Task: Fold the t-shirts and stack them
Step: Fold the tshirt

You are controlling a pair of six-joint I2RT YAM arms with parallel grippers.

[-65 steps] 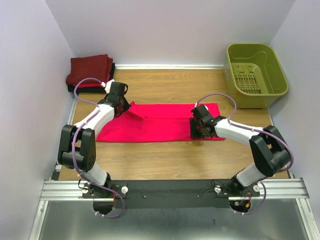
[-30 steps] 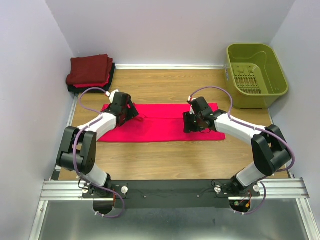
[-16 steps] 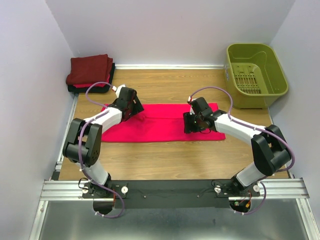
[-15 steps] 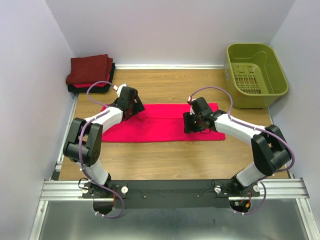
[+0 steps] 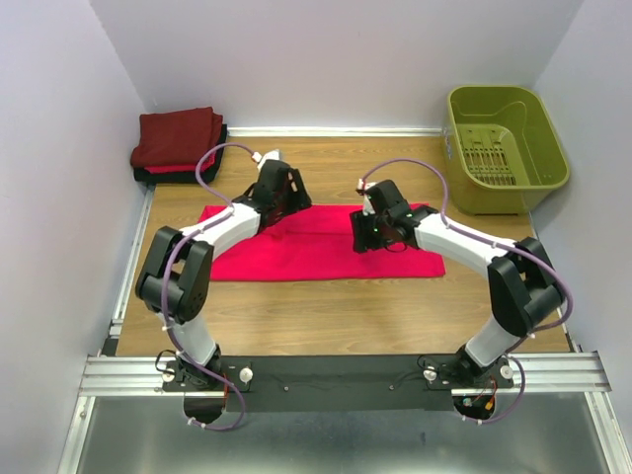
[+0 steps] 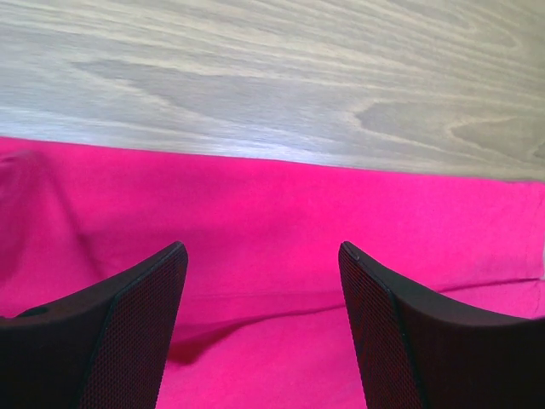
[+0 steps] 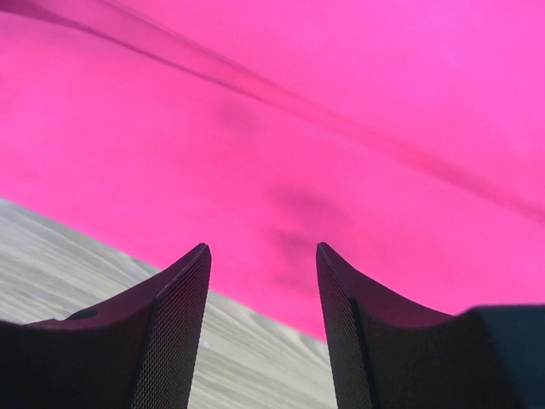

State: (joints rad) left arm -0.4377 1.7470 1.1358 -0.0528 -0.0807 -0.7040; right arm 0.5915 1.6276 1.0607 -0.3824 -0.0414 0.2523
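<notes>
Now the left gripper (image 6: 262, 249) and the right gripper (image 7: 263, 249) stand parted, empty, the bright pink-red t-shirt (image 5: 306, 252) just beneath both.

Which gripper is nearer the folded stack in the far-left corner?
Left. The left gripper is over the far edge of the pink shirt, right of the stack; the right gripper is farther right.

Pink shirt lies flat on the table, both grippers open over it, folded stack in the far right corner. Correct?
No: the folded stack sits in the far left corner, as the top view shows; the olive basket has the far right. The pink shirt does lie flat, with left gripper and right gripper open over it.
</notes>
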